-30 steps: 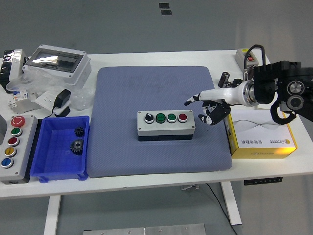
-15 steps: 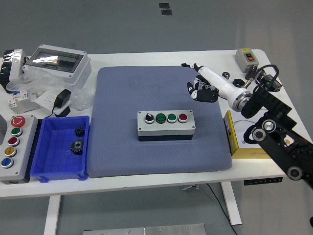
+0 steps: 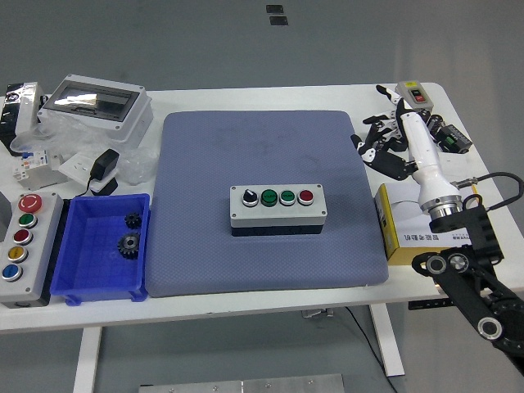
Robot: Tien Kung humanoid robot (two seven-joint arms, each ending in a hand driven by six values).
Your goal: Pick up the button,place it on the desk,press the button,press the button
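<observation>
A grey button box [image 3: 278, 206] lies in the middle of the blue-grey mat [image 3: 205, 254]. Its top carries a black selector knob, two green buttons and a red button [image 3: 306, 196] at its right end. My right hand [image 3: 380, 144] hovers at the mat's far right edge, well up and right of the box and apart from it. Its fingers are loosely spread and hold nothing. The white forearm [image 3: 426, 164] runs down to the black arm links at the lower right. The left arm does not show.
A blue bin [image 3: 86, 274] with two gears sits left of the mat, beside a grey panel [image 3: 41, 254] of several coloured buttons. A yellow box [image 3: 405, 246] lies under my forearm. A small switch box [image 3: 413, 94] and black parts sit at the far right, and a clear-lid enclosure [image 3: 94, 102] at the far left.
My right hand has drawn away from beside the red button, moving up and to the right off the mat. The arm swung down to the lower right. The button box has not moved.
</observation>
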